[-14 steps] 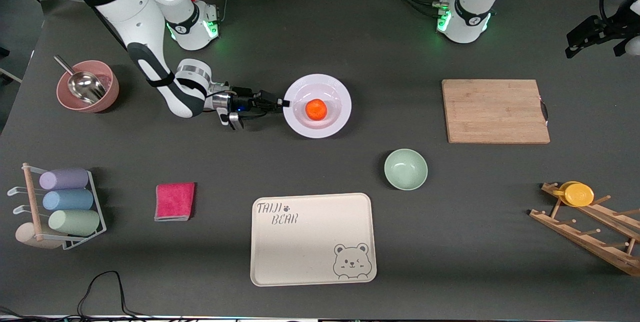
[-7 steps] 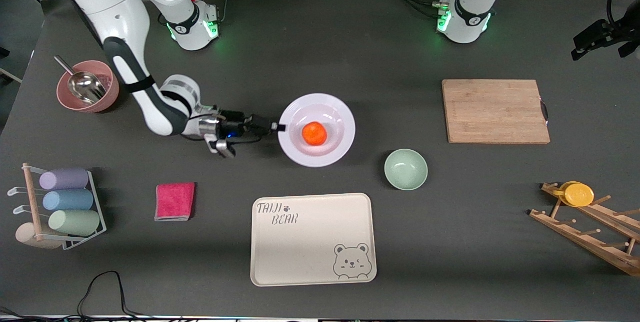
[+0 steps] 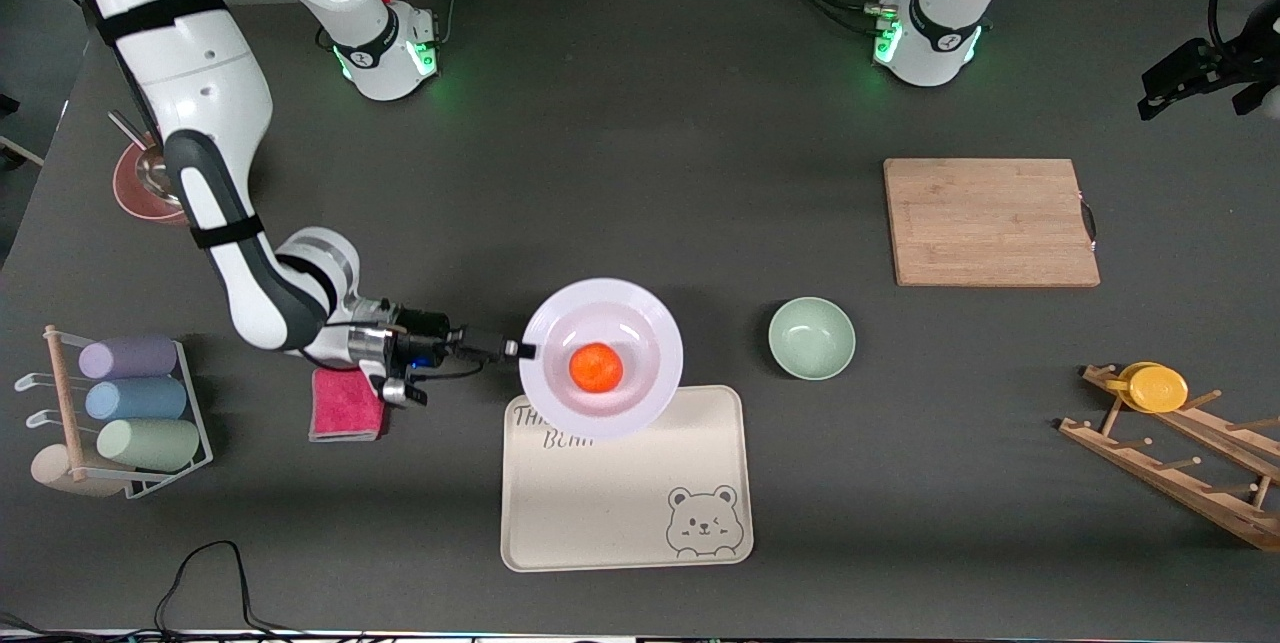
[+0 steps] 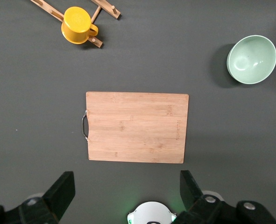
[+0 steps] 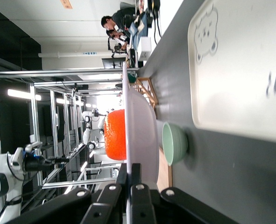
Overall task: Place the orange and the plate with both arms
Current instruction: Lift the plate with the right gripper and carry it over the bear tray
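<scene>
The white plate (image 3: 640, 338) is held in the air with the orange (image 3: 596, 367) in its centre. It hangs over the edge of the cream bear tray (image 3: 620, 493) that lies farthest from the front camera. My right gripper (image 3: 522, 351) is shut on the plate's rim at the side toward the right arm's end of the table. In the right wrist view the plate (image 5: 142, 135) shows edge-on between the fingers, with the orange (image 5: 115, 134) on it. My left gripper (image 4: 126, 191) is open and empty, high above the wooden cutting board (image 4: 137, 127); it waits there.
A pale green bowl (image 3: 811, 337) stands beside the tray toward the left arm's end. A pink cloth (image 3: 346, 408) lies under my right wrist. A rack of rolled towels (image 3: 125, 413), a pink bowl with a scoop (image 3: 135, 188), and a wooden rack with a yellow mug (image 3: 1157, 388) stand at the table's ends.
My right gripper has carried the plate and orange toward the front camera, from the middle of the table to over the tray's edge. The left arm has barely moved.
</scene>
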Motion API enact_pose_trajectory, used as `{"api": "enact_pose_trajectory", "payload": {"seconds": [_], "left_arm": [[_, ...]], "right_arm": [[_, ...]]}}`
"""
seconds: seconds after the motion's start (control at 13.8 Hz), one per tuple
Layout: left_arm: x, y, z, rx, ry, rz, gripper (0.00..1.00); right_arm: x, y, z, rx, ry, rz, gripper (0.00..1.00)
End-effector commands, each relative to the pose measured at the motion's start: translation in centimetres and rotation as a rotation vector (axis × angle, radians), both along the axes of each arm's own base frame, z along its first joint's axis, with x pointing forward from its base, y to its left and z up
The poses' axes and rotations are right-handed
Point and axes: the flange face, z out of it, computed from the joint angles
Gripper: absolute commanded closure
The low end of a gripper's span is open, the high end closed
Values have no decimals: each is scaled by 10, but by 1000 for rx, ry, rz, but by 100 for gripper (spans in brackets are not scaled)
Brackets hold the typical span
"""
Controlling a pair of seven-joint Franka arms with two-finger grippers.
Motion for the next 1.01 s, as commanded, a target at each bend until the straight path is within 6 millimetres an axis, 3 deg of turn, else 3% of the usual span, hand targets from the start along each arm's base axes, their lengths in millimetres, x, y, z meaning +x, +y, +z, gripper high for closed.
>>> {"api": "enact_pose_trajectory", "payload": {"seconds": [0.0,0.29,0.72,0.94], "left_arm": [[-4,-4,4,1,0,-21,0],[-3,-4,2,-2,2,-20,0],[-2,-3,-1,-4,12,-18,0],[-1,-2,0,4,4,-19,0]], "right_arm": [[53,7,-16,23,-6,8,100],[87,4,-52,0,-36,-17,100],[87,-1,-104,-41,-25,-53,100],[88,0,-118,-43,-35,-52,100]]}}
